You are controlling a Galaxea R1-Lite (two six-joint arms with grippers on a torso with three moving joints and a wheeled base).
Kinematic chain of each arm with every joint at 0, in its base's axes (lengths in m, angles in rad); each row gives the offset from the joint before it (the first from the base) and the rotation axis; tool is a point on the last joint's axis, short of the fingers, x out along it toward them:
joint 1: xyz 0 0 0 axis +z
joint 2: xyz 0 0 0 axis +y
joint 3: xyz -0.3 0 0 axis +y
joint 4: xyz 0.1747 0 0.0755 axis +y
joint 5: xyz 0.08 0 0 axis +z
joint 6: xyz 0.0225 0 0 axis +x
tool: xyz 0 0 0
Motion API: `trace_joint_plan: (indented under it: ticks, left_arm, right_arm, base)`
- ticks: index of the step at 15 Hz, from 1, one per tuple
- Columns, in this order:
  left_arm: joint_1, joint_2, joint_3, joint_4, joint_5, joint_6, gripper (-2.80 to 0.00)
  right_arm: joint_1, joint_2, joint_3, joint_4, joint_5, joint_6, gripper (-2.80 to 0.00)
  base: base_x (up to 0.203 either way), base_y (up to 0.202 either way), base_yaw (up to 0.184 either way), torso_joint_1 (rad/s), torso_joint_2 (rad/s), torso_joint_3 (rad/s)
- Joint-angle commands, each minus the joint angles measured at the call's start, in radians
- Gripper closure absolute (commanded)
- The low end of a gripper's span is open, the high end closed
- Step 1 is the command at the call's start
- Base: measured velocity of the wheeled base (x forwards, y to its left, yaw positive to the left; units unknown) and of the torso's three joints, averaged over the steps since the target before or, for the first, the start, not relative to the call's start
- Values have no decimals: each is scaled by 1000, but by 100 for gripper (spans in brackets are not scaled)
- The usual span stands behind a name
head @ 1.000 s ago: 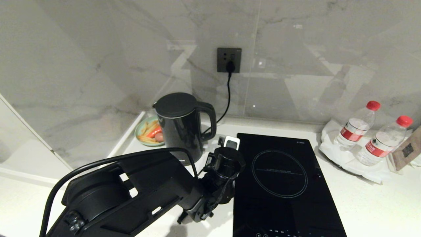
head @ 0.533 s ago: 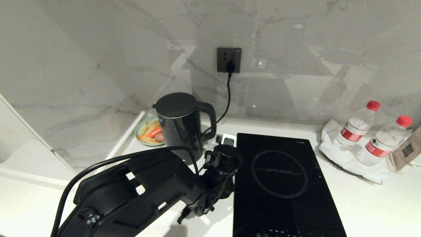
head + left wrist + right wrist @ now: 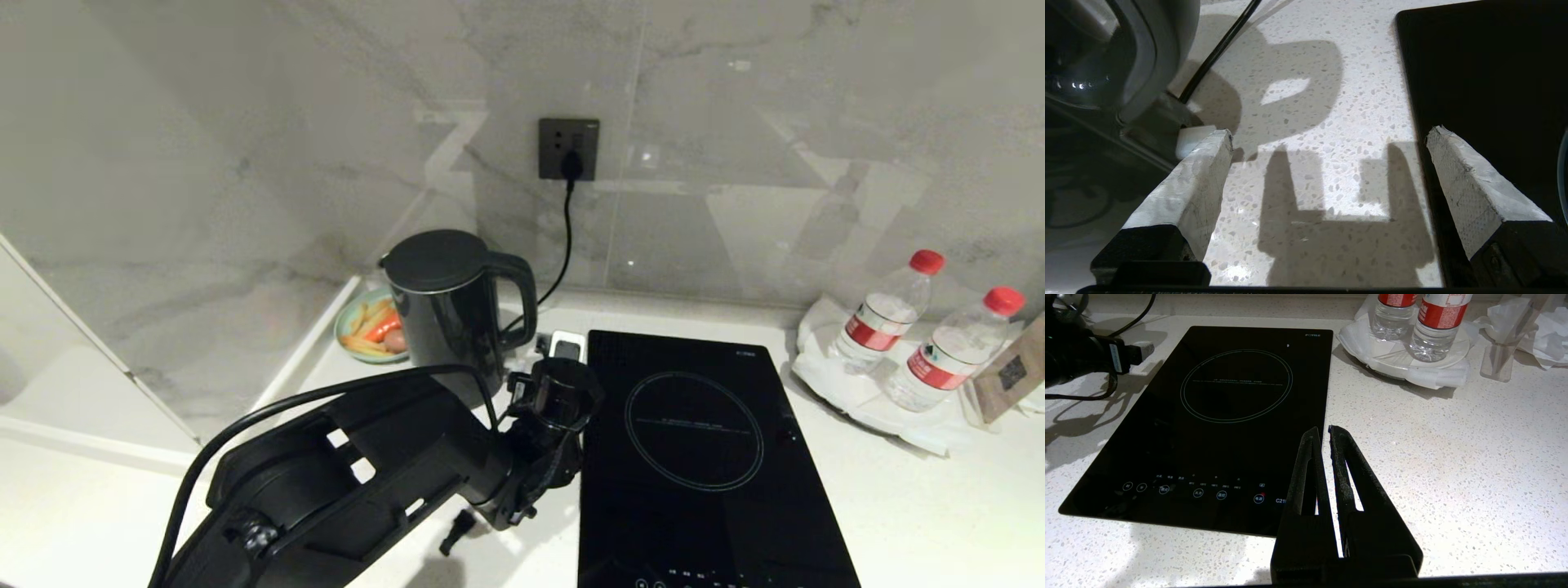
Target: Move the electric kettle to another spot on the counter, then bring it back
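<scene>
The black electric kettle [image 3: 449,314] stands at the back left of the white speckled counter [image 3: 898,506], its loop handle turned toward the hob. My left gripper [image 3: 559,351] hovers low over the counter strip between the kettle's handle and the hob. In the left wrist view the left gripper [image 3: 1331,132] is open, with only bare counter [image 3: 1306,102] between its white fingers. The kettle [image 3: 1106,61] lies just outside one fingertip [image 3: 1208,155], apart from it. My right gripper [image 3: 1323,429] hangs shut and empty over the hob's near right edge.
A black glass hob [image 3: 694,441] fills the counter's middle. A plate of food [image 3: 371,327] sits behind the kettle. A black cord [image 3: 567,237] runs up to the wall socket [image 3: 569,149]. Two water bottles [image 3: 890,306] stand on a white tray at the back right.
My left arm has reached further in toward the back wall, carrying the gripper a little closer alongside the kettle's handle. The kettle has not moved.
</scene>
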Motion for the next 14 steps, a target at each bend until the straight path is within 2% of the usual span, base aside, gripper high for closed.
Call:
trace_joint_plan:
  ticks: [1, 14]
  left_arm:
    - [2, 28, -28, -6, 20, 0, -280]
    - [42, 57, -45, -4, 23, 1, -280]
  right_arm:
    - [0, 2, 0, 0, 0, 0, 0]
    - [0, 2, 0, 0, 0, 0, 0]
  base:
    - [0, 0, 0, 0, 0, 0]
    - [0, 0, 0, 0, 0, 0]
